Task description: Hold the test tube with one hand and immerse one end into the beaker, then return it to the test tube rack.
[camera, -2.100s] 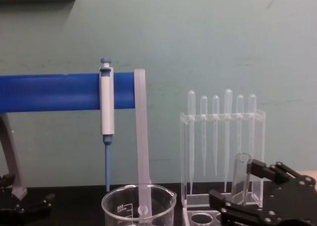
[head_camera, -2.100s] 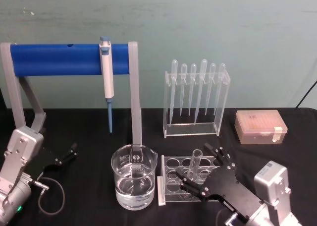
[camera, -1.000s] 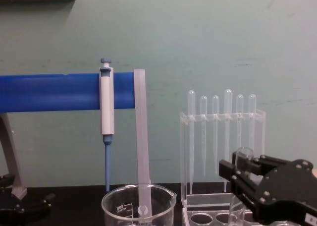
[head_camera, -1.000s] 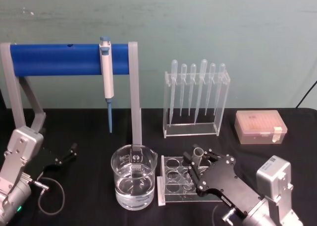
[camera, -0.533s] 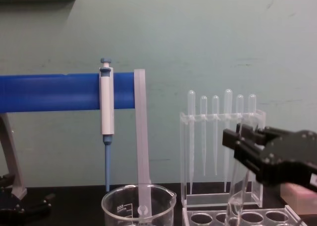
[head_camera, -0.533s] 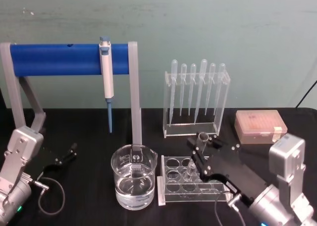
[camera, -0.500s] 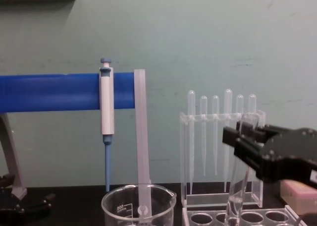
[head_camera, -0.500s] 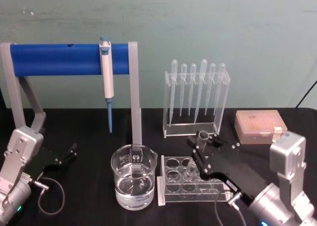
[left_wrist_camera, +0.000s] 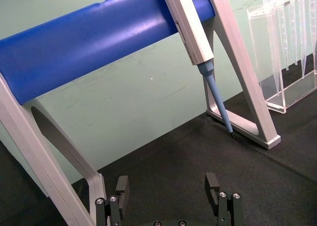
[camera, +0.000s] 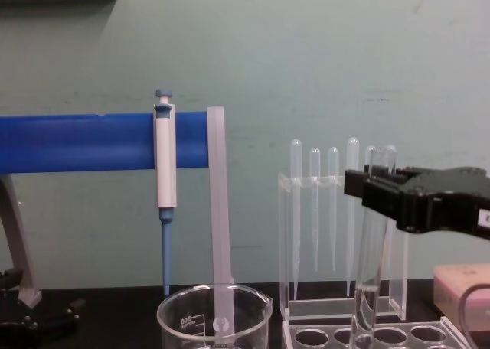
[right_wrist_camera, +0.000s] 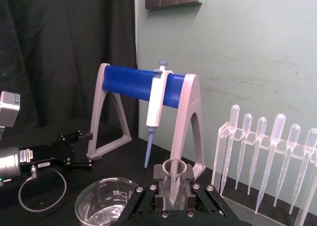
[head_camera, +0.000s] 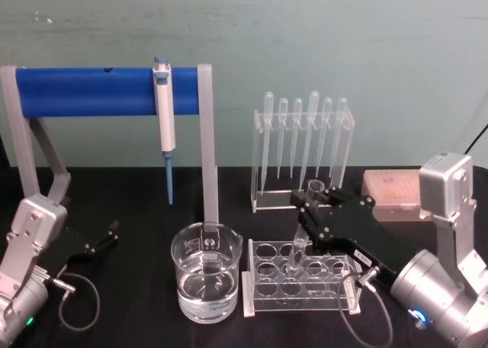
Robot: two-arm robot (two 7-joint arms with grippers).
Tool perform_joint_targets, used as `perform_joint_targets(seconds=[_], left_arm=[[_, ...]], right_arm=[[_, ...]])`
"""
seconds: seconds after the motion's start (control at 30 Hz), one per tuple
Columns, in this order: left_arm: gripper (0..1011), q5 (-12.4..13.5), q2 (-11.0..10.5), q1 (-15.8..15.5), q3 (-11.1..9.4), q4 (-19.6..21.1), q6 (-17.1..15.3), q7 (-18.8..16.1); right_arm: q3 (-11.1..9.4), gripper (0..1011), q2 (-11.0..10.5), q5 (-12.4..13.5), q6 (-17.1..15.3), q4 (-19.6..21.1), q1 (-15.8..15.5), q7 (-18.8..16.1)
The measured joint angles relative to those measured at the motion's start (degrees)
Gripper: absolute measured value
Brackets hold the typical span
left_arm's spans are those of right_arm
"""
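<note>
Over the black table (head_camera: 137, 188) my right gripper (head_camera: 314, 198), clamped on the test tube (head_camera: 299, 245), has drawn it nearly out of the rack (head_camera: 335, 291); beaker (head_camera: 206, 283) next, at nine o'clock; left gripper (head_camera: 103, 239) idle there, open.

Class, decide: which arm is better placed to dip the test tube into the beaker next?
Right. The right gripper grips the test tube over the test tube rack, beside the beaker; the left gripper sits open, far left.

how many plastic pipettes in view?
6 pipettes, hanging side by side, bulbs up, in the clear stand behind the rack. None seems hidden.
</note>
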State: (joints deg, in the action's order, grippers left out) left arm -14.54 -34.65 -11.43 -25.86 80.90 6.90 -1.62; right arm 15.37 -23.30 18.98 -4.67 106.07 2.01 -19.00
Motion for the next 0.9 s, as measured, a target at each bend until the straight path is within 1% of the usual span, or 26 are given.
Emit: perform_joint_targets(seconds=[0.33, 0.5, 0.67, 0.77, 0.87, 0.9], left_arm=[[1000, 0.0, 0.0, 0.0, 0.0, 0.0, 0.0, 0.0], [1000, 0.0, 0.0, 0.0, 0.0, 0.0, 0.0, 0.0], [1000, 0.0, 0.0, 0.0, 0.0, 0.0, 0.0, 0.0], [1000, 0.0, 0.0, 0.0, 0.0, 0.0, 0.0, 0.0], [1000, 0.0, 0.0, 0.0, 0.0, 0.0, 0.0, 0.0], [1000, 0.0, 0.0, 0.0, 0.0, 0.0, 0.0, 0.0]], right_arm=[[-0.2, 225, -1.1, 1.3, -2.2, 1.7, 1.7, -0.2], [0.0, 225, -1.8, 1.7, -3.1, 3.0, 3.4, -0.5], [1.0, 225, -1.9, 1.9, -3.9, 3.4, 5.3, -0.9], [2.4, 225, -1.4, 1.9, -4.4, 3.4, 6.9, -0.9], [3.2, 225, -0.9, 1.8, -4.6, 3.4, 7.8, -0.9], [3.9, 225, -0.5, 1.7, -4.8, 3.3, 8.4, -0.9]])
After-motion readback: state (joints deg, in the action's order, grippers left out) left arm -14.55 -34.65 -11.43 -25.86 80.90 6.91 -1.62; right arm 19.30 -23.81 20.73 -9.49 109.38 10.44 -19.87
